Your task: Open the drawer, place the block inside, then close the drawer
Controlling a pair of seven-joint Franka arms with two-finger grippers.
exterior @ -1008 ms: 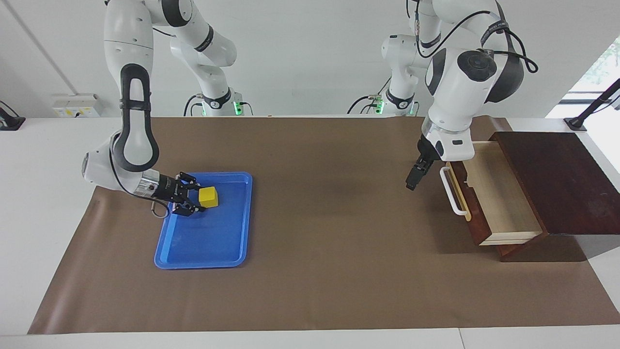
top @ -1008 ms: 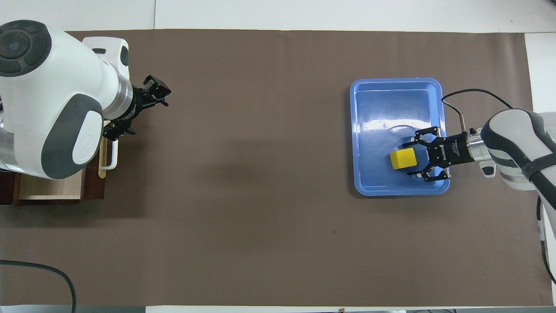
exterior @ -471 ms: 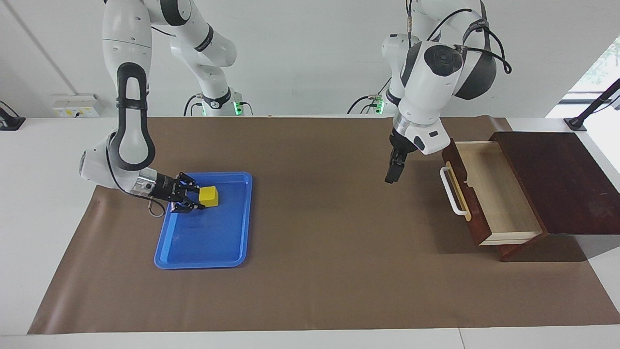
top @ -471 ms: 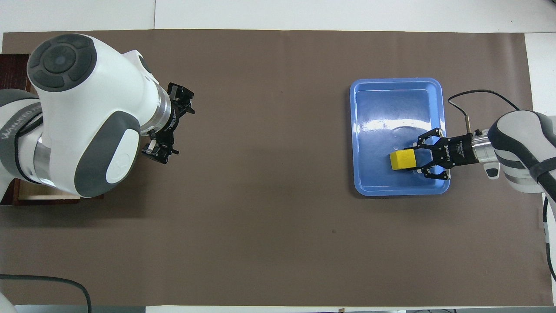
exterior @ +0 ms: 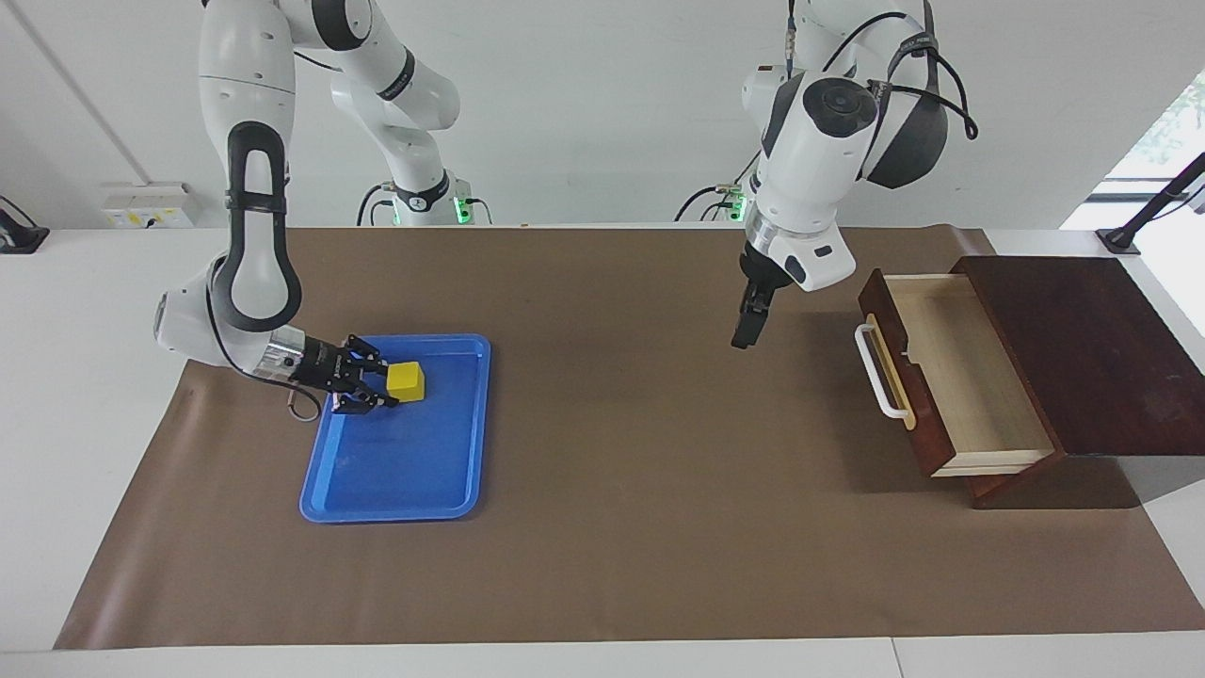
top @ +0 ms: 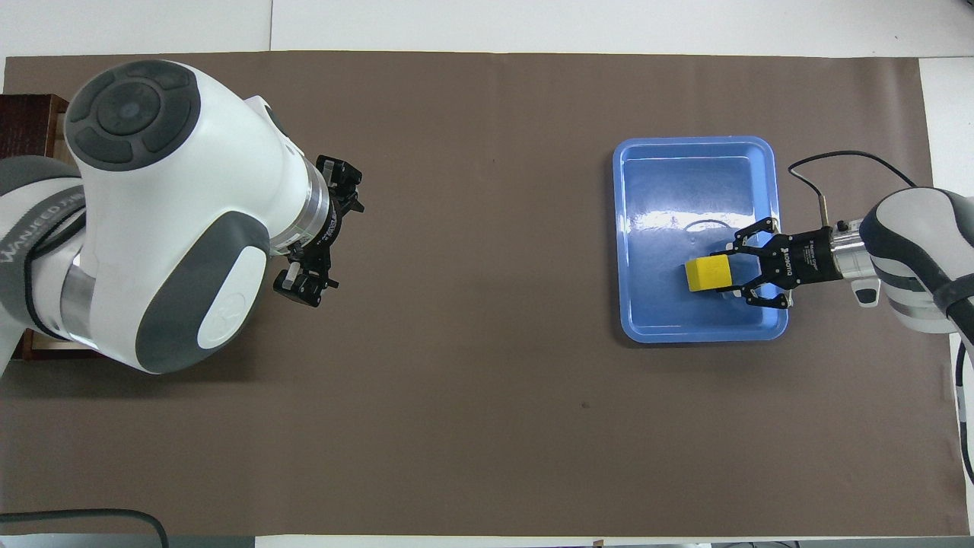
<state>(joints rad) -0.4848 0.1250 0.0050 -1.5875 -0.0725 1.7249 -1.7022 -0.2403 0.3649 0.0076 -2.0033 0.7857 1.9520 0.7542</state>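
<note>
The drawer [exterior: 960, 377] stands pulled open at the left arm's end of the table, showing its light wood inside and white handle [exterior: 874, 372]. In the overhead view my left arm hides nearly all of it. My left gripper [exterior: 742, 337] [top: 335, 237] hangs open and empty over bare mat, apart from the handle. The yellow block [exterior: 407, 379] [top: 704, 274] sits low in the blue tray [exterior: 395, 471] [top: 692, 175]. My right gripper [exterior: 383, 385] [top: 724, 274] slants down, its fingers closed against two sides of the block.
The dark slanted wooden box [exterior: 1083, 348] holds the drawer; its corner shows in the overhead view [top: 30, 114]. A brown mat [exterior: 640, 527] covers the table. The tray lies at the right arm's end.
My left gripper rose and drew away from the drawer handle toward the table's middle. My right gripper's fingers narrowed onto the block, which turned slightly.
</note>
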